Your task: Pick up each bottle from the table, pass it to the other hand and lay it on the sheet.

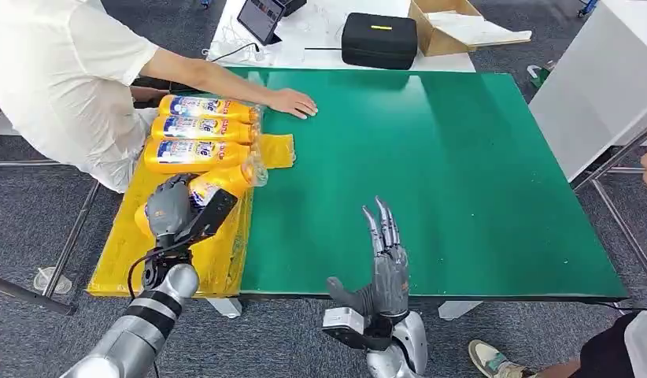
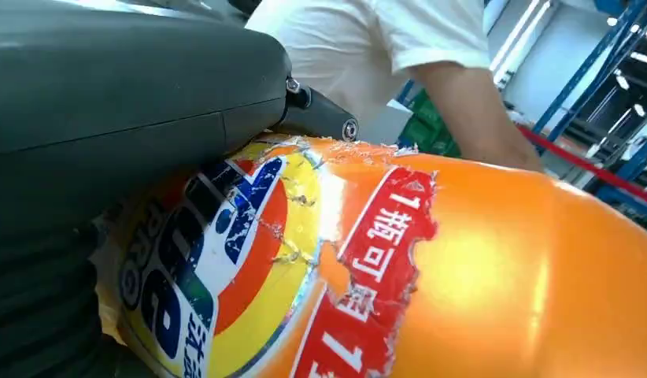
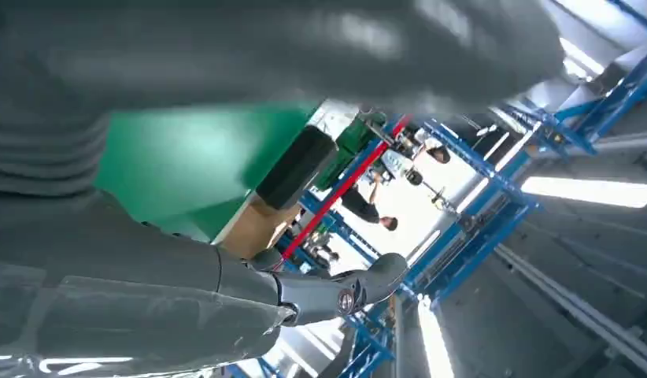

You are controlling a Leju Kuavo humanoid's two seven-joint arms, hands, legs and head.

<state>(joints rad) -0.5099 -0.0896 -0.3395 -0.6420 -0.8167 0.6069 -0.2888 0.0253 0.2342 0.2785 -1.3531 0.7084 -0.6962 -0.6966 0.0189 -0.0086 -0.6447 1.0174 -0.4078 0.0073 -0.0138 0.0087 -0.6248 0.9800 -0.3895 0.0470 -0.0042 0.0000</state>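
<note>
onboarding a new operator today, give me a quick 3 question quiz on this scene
1. True or false: the left robot hand holds an orange bottle.
2. How many bottles lie in a row on the yellow sheet, not counting the held one?
3. The right robot hand is: A) gripping a bottle B) empty, fingers spread over the green mat C) pressing the black case

Key: 1 true; 2 three; 3 B

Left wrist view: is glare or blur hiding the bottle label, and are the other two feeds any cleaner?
Left wrist view: the held bottle is sharp, with a bright glare streak beside the label; the left robot hand looms dark. Right wrist view: the right robot hand is soft and close, ceiling lights blown out. Head view: even light, with a pale sheen on the green mat.
</note>
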